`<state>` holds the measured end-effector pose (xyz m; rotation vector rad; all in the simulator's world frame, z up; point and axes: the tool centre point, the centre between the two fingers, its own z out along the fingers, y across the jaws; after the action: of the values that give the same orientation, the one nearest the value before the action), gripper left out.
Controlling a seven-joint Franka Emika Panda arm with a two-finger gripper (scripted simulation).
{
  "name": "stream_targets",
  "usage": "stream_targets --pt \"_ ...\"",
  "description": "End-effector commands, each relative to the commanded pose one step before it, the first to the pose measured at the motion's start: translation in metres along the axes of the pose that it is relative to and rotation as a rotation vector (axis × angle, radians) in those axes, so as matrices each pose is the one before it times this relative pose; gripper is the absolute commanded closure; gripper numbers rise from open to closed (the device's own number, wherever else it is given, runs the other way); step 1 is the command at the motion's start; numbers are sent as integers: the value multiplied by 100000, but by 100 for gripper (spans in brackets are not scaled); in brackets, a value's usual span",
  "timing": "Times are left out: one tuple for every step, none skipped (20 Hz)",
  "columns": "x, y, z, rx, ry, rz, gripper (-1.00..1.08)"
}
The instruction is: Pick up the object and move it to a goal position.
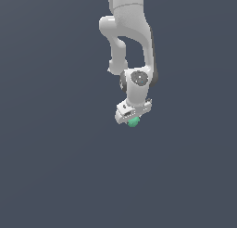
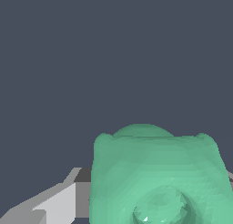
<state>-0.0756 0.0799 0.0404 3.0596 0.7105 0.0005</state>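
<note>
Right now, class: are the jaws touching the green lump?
Cannot tell. In the exterior view the green lump sits right under the gripper, its contact hidden; in the wrist view it fills the foreground, covering where they meet.

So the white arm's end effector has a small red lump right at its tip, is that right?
Not quite: the lump is teal-green, not red. The exterior view shows it right at the tip of the white arm's end effector, and the wrist view shows the same green close up.

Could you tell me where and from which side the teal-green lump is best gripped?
Across its rounded middle, from above: the teal-green lump is narrower than the gripper, whose fingers flank it in the wrist view. It already seems held this way.
</note>
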Motion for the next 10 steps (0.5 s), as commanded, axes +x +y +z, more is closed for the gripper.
stream_targets --pt "31 -67 101 69 -25 -93 108" --pt "0 0 0 0 0 0 108" --pt "-34 49 -85 -67 3 71 108" --pt "14 -8 -25 0 0 0 108" --pt "43 -23 -74 0 0 0 108" --pt "71 -38 -123 0 0 0 108" --pt "100 -53 -172 0 0 0 108" --pt "129 -68 -221 0 0 0 108" --pt "157 -83 -270 0 0 0 108" --pt "185 -98 -318 0 0 0 108"
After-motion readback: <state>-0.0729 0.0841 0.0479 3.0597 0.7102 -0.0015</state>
